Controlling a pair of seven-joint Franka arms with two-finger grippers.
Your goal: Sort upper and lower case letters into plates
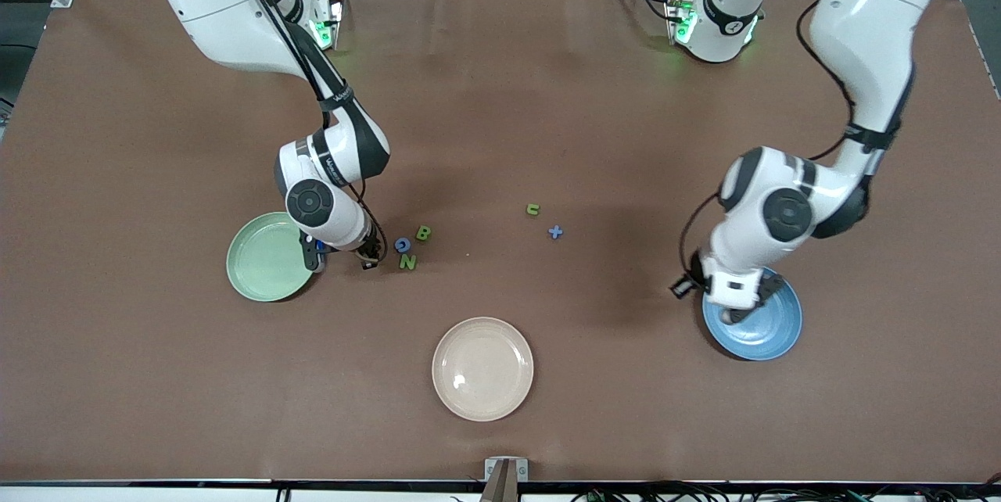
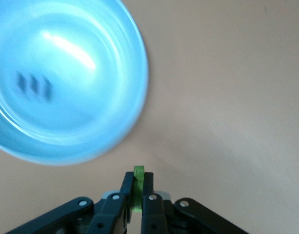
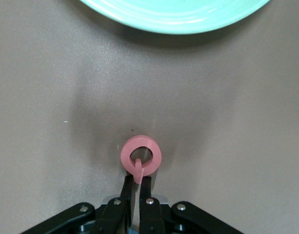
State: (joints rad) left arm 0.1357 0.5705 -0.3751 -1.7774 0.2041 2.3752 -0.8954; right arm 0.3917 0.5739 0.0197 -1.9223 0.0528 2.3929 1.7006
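Observation:
My left gripper [image 2: 138, 176] is shut on a thin green letter [image 2: 138, 171], held edge-on over bare table just beside the blue plate [image 2: 66, 83]. In the front view that gripper [image 1: 682, 288] hangs beside the blue plate [image 1: 770, 326]. My right gripper [image 3: 138, 179] is shut on the tail of a pink ring-shaped letter [image 3: 141, 155], low over the table a short way from the mint green plate [image 3: 173, 14]. In the front view it [image 1: 373, 257] is between the green plate [image 1: 262, 259] and a cluster of letters. Both plates look empty.
A blue letter [image 1: 402, 245], a green B [image 1: 423, 233] and a green N [image 1: 407, 260] lie close to my right gripper. A small green u [image 1: 532, 209] and a blue t [image 1: 555, 232] lie mid-table. A cream plate [image 1: 482, 367] sits nearer the front camera.

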